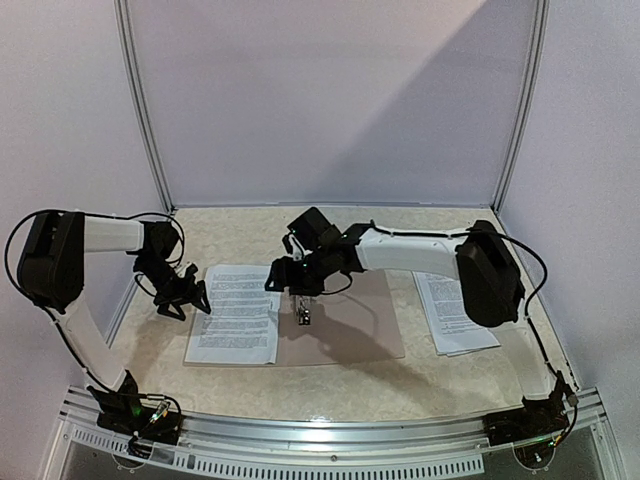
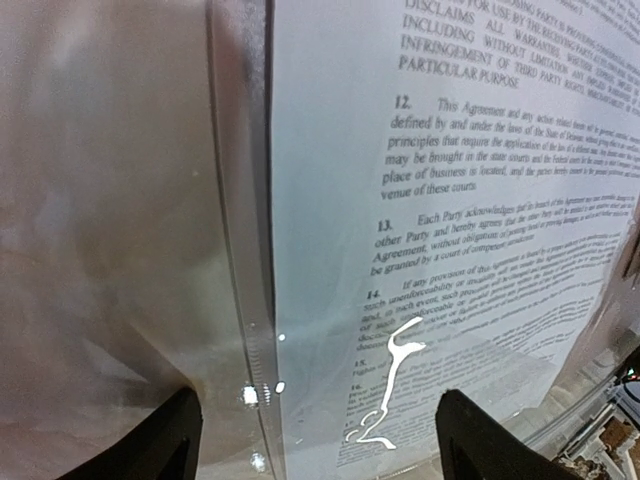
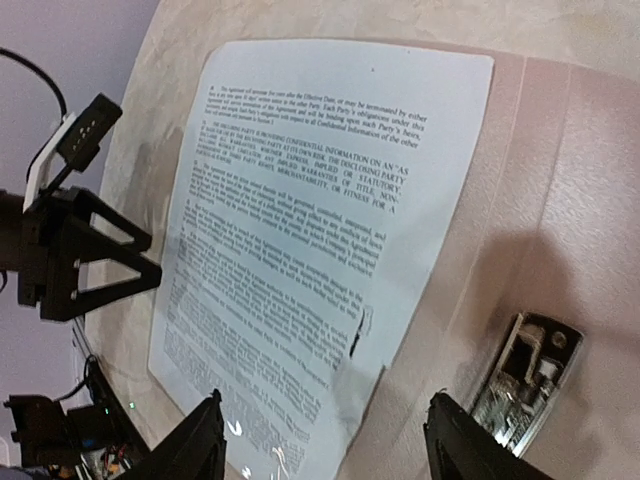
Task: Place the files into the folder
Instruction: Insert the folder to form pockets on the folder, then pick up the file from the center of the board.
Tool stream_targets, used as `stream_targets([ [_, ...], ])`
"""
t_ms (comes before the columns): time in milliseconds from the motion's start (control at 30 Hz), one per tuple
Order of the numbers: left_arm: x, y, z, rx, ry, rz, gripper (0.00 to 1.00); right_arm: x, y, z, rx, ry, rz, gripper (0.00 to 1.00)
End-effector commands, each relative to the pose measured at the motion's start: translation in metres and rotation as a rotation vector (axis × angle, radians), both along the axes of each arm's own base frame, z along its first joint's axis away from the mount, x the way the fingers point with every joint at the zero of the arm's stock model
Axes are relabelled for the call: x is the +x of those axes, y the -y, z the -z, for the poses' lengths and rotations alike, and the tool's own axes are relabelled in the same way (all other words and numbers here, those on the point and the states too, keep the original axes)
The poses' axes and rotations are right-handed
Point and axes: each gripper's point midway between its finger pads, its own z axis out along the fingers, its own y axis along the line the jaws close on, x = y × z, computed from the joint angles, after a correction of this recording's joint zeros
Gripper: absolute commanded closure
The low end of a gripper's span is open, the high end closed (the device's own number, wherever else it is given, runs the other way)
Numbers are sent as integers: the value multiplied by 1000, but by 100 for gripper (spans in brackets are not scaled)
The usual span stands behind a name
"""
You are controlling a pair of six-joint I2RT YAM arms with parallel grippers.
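**One sheet on the open folder, both hands open**

The folder (image 1: 350, 325) lies open and flat in the middle of the tabletop (image 1: 330, 392). Its metal clip (image 1: 302, 313) sits near the centre fold. A printed sheet (image 1: 235, 312) lies text side up on the folder's left half, with its right edge just beside the clip. A pile of sheets (image 1: 452, 310) rests on the tabletop just right of the folder, partly hidden by the right arm in the overhead view.

The left hand (image 1: 190, 299) hovers at the left edge of the printed sheet. Its fingers (image 2: 150, 445) are spread with nothing between them. The right hand (image 1: 288, 280) hangs over the far middle of the folder, above the sheet's right edge and the clip. Its fingers (image 3: 190, 450) stand wide apart and hold nothing.
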Motion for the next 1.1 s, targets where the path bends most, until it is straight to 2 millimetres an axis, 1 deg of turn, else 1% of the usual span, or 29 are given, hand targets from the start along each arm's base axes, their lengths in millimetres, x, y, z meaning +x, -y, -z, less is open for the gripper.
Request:
stream_targets([
  [0,18,-3,-15,23,86,31,17,22,51,-74,-89,121,58,28],
  [33,21,-3,-19,28,102,33,17,27,71,-77,-142,133,80,25],
  [67,25,-4,-23,35,121,38,17,33,95,-91,-199,173,101,23],
  [100,27,-6,-27,43,136,43,17,39,124,-91,-291,198,132,19],
  [133,31,-7,-33,52,158,48,17,44,156,-96,-378,227,173,15],
  [167,35,-9,-38,62,180,55,17,48,189,-92,-471,237,199,10],
  [200,39,-10,-45,74,205,60,17,48,222,-101,-525,243,236,6],
  [233,43,-11,-52,82,229,67,17,50,257,-98,-585,227,271,3],
  [267,46,-12,-57,90,250,75,16,45,295,-80,-662,175,294,2],
  [300,50,-13,-64,96,273,82,16,43,326,-79,-688,150,336,1],
  [333,53,-14,-71,102,295,90,16,39,358,-67,-729,107,365,1],
  [367,57,-14,-78,106,317,99,16,36,385,-59,-746,68,398,1],
  [400,59,-14,-84,108,337,111,15,34,411,-50,-761,31,422,1],
  [467,64,-11,-97,108,378,139,15,32,451,-39,-767,-19,470,1],
  [500,66,-8,-104,110,398,157,15,32,468,-33,-779,-32,474,1],
  [567,68,-2,-116,117,433,191,14,35,493,-24,-781,-65,493,1],
  [633,70,7,-126,116,467,233,14,42,507,-11,-761,-94,487,3],
  [667,71,12,-129,113,478,248,14,47,518,-7,-746,-105,503,5],
  [733,72,20,-134,105,489,270,14,53,528,4,-719,-137,513,8],
  [767,73,24,-135,102,489,278,14,54,531,15,-720,-165,509,10],
  [833,73,31,-134,94,478,287,14,57,535,29,-730,-197,492,12],
  [900,74,36,-130,87,462,289,14,57,535,48,-737,-236,468,15],
  [967,75,40,-128,83,451,292,14,56,534,61,-740,-255,452,18],
  [1067,75,44,-127,81,444,304,14,55,531,75,-700,-265,432,26],
])
